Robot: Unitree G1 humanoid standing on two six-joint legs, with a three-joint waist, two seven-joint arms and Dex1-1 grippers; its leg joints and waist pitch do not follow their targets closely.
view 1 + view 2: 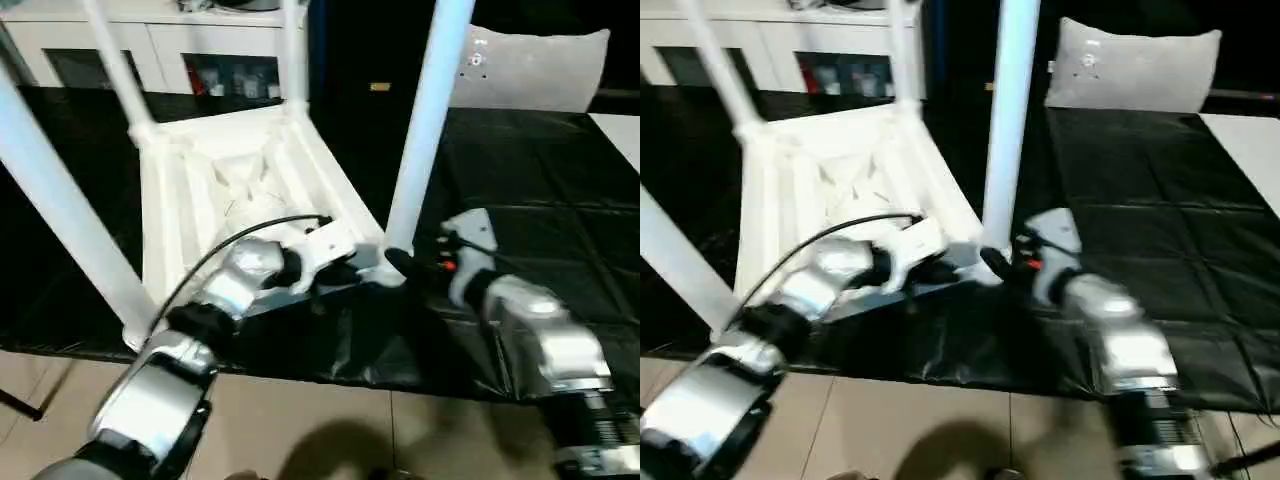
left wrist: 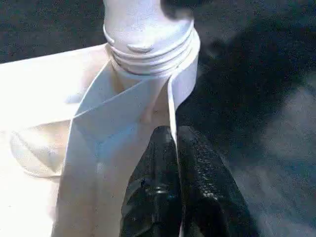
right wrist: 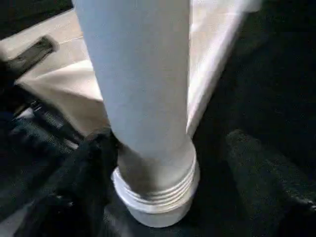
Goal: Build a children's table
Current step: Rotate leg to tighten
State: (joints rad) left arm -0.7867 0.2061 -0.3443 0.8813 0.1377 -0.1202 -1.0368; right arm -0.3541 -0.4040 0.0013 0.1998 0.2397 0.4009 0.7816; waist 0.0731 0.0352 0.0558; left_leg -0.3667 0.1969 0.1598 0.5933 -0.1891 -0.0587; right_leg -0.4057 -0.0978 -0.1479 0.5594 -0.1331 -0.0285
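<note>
From the left eye view, the white tabletop (image 1: pixel 240 200) lies upside down on a black-covered surface (image 1: pixel 540 190), ribbed underside up, with four tapered legs rising from its corners; the near right leg (image 1: pixel 425 120) stands in the corner socket (image 1: pixel 385 265) closest to the robot. The left gripper (image 1: pixel 335 268) reaches along the near edge of the tabletop and the right gripper (image 1: pixel 400 262) sits at the base of that leg. A white cabinet (image 1: pixel 150 50) stands behind, and a grey cushion (image 1: pixel 530 65) lies at the far right. In the right eye view the same leg (image 1: pixel 1008 110) looks upright and the right gripper's black finger touches its foot. In the left wrist view the left gripper's two fingers (image 2: pixel 197 168) are pressed together on a thin rib of the tabletop (image 2: pixel 59 98), just below the leg's threaded end (image 2: pixel 148 44), whose thread rings show above the socket, so I judge it not fully screwed home. In the right wrist view the fingers (image 3: pixel 94 163) stand apart on either side of the leg's base (image 3: pixel 158 182), one touching it, the other clear. The risks: a twist with so loose a hold may slip without turning the leg, or cross the threads if the leg leans; and the pinch on the thin rib may slide, letting the tabletop spin with the leg.
</note>
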